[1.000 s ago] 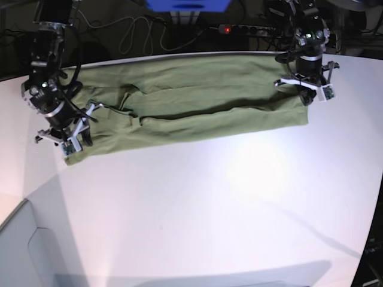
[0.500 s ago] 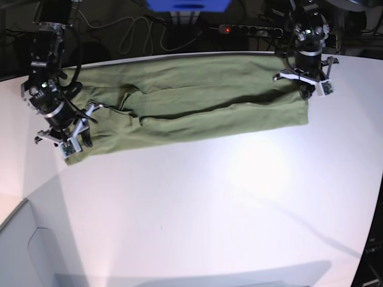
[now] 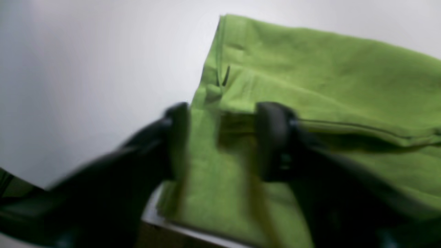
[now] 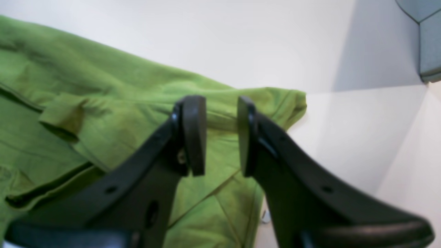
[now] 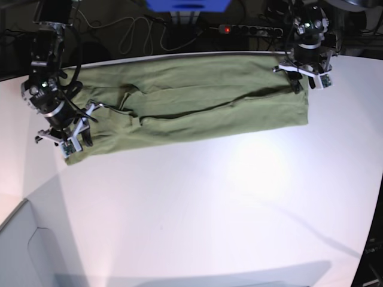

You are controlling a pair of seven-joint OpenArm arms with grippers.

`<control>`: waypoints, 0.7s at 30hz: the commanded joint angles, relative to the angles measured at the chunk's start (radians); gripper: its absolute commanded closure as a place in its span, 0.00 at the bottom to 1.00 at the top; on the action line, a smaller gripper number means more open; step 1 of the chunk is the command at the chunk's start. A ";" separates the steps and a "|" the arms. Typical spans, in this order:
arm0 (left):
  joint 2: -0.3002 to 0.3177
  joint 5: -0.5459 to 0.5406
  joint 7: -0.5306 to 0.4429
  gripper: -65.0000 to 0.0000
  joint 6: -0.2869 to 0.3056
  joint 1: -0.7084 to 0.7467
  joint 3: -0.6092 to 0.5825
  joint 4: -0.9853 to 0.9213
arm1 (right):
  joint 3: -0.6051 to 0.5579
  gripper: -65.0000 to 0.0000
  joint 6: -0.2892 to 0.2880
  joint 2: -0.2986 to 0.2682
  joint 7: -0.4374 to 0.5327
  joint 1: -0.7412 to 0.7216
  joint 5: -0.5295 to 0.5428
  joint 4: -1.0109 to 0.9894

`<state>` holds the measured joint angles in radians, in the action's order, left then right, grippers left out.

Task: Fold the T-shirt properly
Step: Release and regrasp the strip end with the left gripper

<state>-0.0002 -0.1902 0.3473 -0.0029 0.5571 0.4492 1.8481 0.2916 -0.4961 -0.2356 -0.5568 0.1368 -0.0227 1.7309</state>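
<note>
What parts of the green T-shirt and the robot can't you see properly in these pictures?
- Left wrist view: the left gripper is smeared by motion blur, so whether it touches the T-shirt is unclear.
- Right wrist view: the right gripper covers the cloth beneath it; the T-shirt runs off the left edge.
- Base view: both grippers cover parts of the T-shirt.
</note>
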 commanded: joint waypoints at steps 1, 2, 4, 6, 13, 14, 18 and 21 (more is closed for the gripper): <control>0.006 -0.004 -0.023 0.43 0.002 0.008 0.004 0.022 | 0.005 0.78 -0.009 -0.012 0.025 -0.010 0.013 0.021; 0.006 -0.004 -0.024 0.39 0.002 0.007 0.004 0.022 | 0.005 0.78 -0.009 -0.012 0.025 -0.010 0.013 0.021; 0.018 -0.004 -0.024 0.36 0.001 -0.001 0.006 0.028 | 0.005 0.78 -0.009 -0.012 0.025 -0.010 0.013 0.021; 0.029 -0.004 -0.024 0.35 -0.001 -0.002 0.006 0.035 | 0.005 0.78 -0.009 -0.012 0.025 -0.010 0.013 0.021; 0.033 -0.142 -0.018 0.35 -0.001 -0.079 0.066 0.040 | 0.005 0.78 -0.009 -0.012 0.025 -0.009 0.013 0.021; 0.033 -0.147 -0.017 0.35 0.001 -0.095 0.070 0.035 | 0.005 0.78 -0.009 -0.012 0.025 -0.009 0.013 0.019; 0.033 -0.148 -0.015 0.35 0.001 -0.133 0.069 -0.051 | 0.004 0.78 -0.009 -0.011 0.025 -0.009 0.013 0.014; 0.033 -0.148 -0.015 0.35 0.002 -0.136 0.069 -0.104 | 0.004 0.78 -0.009 -0.011 0.025 -0.007 0.013 0.014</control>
<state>0.0250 -0.3359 0.3565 0.0010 0.4179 0.5117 1.7283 0.2916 -0.4961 -0.2348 -0.5537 0.1368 -0.0223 1.7287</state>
